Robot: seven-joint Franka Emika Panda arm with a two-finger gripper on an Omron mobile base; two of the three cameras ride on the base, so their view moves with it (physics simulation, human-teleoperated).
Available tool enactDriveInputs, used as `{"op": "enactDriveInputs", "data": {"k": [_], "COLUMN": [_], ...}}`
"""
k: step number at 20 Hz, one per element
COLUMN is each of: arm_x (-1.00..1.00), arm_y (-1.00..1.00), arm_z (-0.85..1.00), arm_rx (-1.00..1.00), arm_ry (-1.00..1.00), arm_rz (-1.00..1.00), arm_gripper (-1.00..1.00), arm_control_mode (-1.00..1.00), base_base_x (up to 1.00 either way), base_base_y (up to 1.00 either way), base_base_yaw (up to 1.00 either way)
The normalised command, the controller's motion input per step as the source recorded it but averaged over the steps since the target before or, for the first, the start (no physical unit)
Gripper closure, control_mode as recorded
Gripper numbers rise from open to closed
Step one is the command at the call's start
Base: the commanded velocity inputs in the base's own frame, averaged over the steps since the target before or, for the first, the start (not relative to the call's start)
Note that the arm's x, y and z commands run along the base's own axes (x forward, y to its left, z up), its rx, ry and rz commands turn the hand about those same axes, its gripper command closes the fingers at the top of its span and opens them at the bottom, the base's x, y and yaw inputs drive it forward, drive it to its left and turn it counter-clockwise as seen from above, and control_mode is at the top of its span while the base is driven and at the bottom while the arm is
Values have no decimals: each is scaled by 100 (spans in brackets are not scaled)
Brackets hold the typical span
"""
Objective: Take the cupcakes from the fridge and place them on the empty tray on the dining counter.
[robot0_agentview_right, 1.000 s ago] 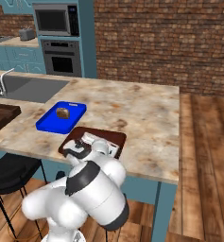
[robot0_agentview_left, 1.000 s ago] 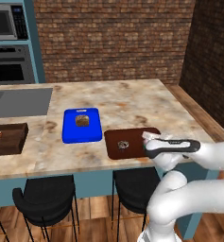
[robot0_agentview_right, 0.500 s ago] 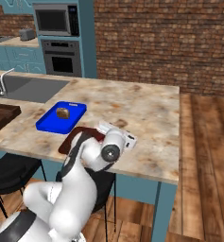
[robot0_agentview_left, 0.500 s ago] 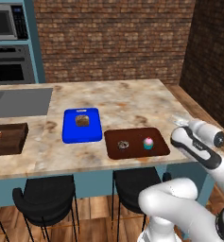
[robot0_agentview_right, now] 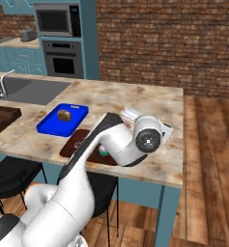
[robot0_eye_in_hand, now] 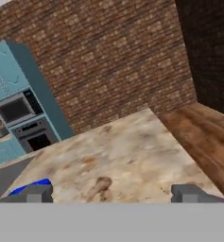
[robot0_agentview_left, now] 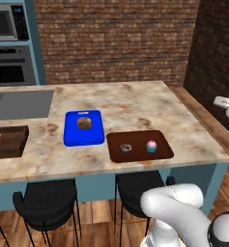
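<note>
Reddish-brown tray [robot0_agentview_left: 162, 149] low centre in the left base view, holding a dark chocolate donut [robot0_agentview_left: 125, 147] and a pink-frosted, teal-wrapped cupcake [robot0_agentview_left: 151, 146]. Bright blue board [robot0_agentview_left: 72, 132] left of it, on the beige marbled counter [robot0_agentview_left: 135, 103].

We see the arm bent over the table [robot0_agentview_right: 150, 103], covering most of the reddish-brown tray [robot0_agentview_right: 72, 143]. Left of the tray: blue board [robot0_agentview_right: 63, 118] bearing a bun [robot0_agentview_right: 64, 115].
</note>
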Motion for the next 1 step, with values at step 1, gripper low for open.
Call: {"op": "enactDriveInputs", "data": {"k": [1], "arm_x": [-100], "arm_y": [0], "arm_z": [100], "arm_rx": [1], "arm_ry": [27], "arm_rz": [0], "arm_gripper": [-100], "arm_control_mode": [-100], "base_base_x": [0], "base_base_y": [0], "base_base_yaw": [0]}}
